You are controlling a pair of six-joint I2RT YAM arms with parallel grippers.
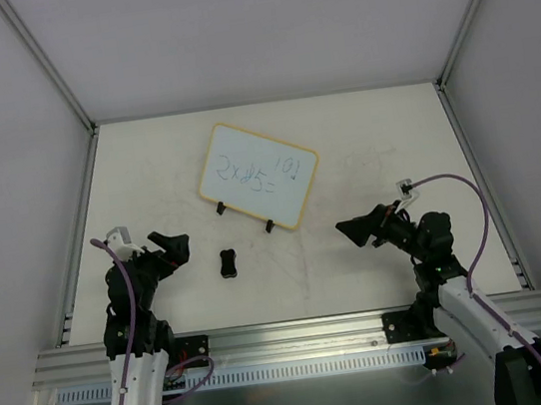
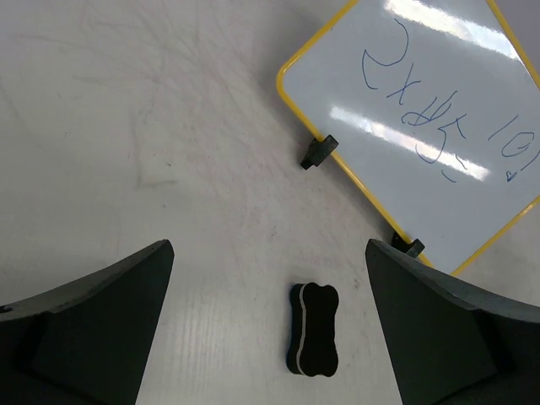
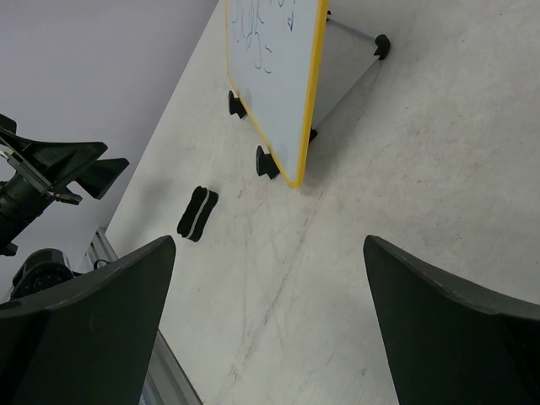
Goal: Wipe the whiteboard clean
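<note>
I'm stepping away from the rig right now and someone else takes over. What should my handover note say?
Left gripper: open, empty, hovering beside the eraser.
Right gripper: open, empty, to the right of the whiteboard.
Whiteboard: propped on its feet mid-table, blue sum unerased.
Eraser: lying on the table in front of the board, not picked up.
Done: nothing.
Left: grasp the eraser, wipe the board clean.

both arms sit folded low by their bases. l arm [image 1: 126, 318] elbow bent, wrist fwd, l gripper [image 1: 176, 244] aimed inward to the right, jaws spread wide, empty. r arm [image 1: 457, 292] mirrors it, r gripper [image 1: 345, 230] aimed left twd the l one, jaws also wide apart, holding nothing.
</note>
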